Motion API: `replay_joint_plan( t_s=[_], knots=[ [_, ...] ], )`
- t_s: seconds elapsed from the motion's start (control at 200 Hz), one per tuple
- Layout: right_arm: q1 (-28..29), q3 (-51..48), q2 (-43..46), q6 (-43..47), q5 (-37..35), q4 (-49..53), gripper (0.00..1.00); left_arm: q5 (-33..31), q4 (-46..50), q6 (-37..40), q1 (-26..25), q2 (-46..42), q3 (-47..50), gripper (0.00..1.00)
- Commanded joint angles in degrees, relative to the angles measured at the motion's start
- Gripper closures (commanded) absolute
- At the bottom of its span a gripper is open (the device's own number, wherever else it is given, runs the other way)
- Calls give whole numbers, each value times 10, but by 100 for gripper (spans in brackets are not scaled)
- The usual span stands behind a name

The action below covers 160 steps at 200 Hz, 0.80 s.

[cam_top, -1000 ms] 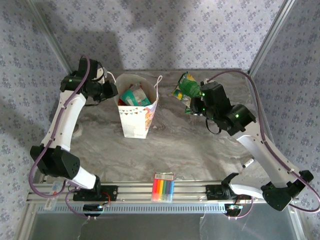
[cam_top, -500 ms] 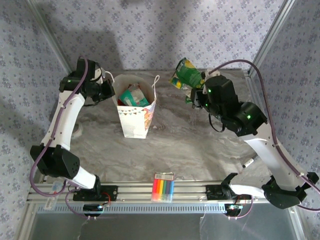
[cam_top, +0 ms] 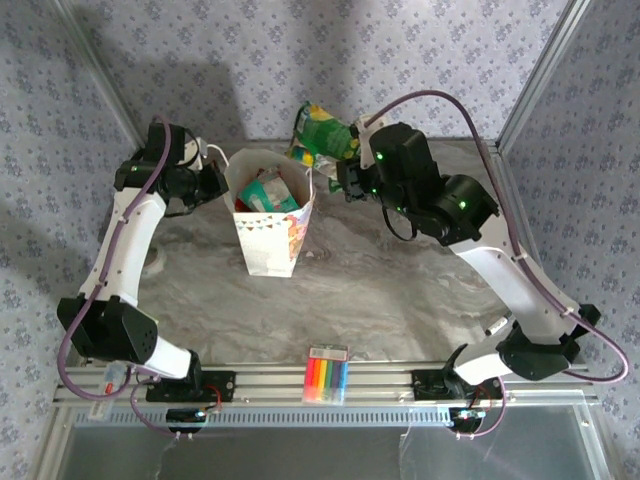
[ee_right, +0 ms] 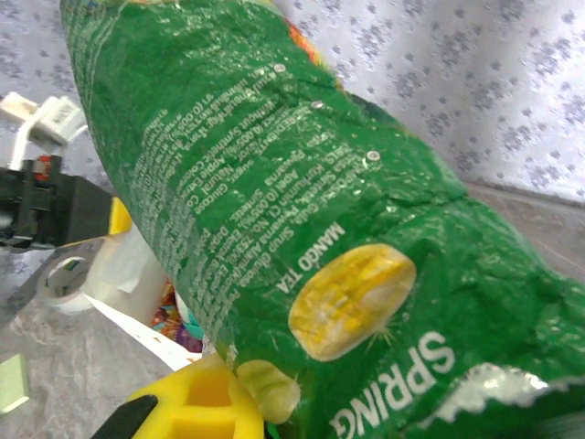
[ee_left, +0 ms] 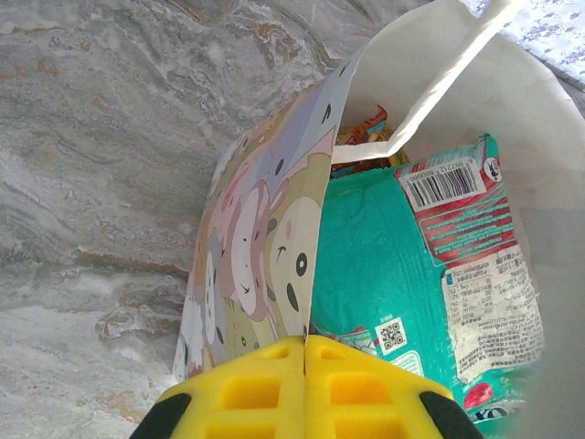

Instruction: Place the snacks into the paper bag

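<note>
Right gripper (cam_top: 343,172) had the green packet (cam_top: 318,135) clamped, just off the paper bag's (cam_top: 272,245) right rim, mouth lying leftward; left gripper (cam_top: 215,185) pinched the left rim.

Green packet (ee_right: 302,229) gripped in yellow jaws, tilted to the right of paper bag (ee_right: 135,267) opening; floral wallpaper (ee_right: 475,82) behind.

rainbow marker pack (cam_top: 327,375): near edge, centre | table (cam_top: 400,290): grey marble
</note>
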<state>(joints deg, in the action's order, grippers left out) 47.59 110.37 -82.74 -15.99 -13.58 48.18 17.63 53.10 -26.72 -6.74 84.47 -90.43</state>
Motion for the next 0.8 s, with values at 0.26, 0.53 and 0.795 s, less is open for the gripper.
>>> replay_joint_plan(
  t_s=[0.26,0.53,0.795],
  knots=[
    [26,164,-113,57,96,32,100,20,-2,-6,11,-20,18,96],
    [14,243,-190,106,136,78,100,40,-4,-9,18,-19,18,96],
    [-43,328,-277,98,272,103,100,48,-7,-8,23,-23,23,96]
  ],
)
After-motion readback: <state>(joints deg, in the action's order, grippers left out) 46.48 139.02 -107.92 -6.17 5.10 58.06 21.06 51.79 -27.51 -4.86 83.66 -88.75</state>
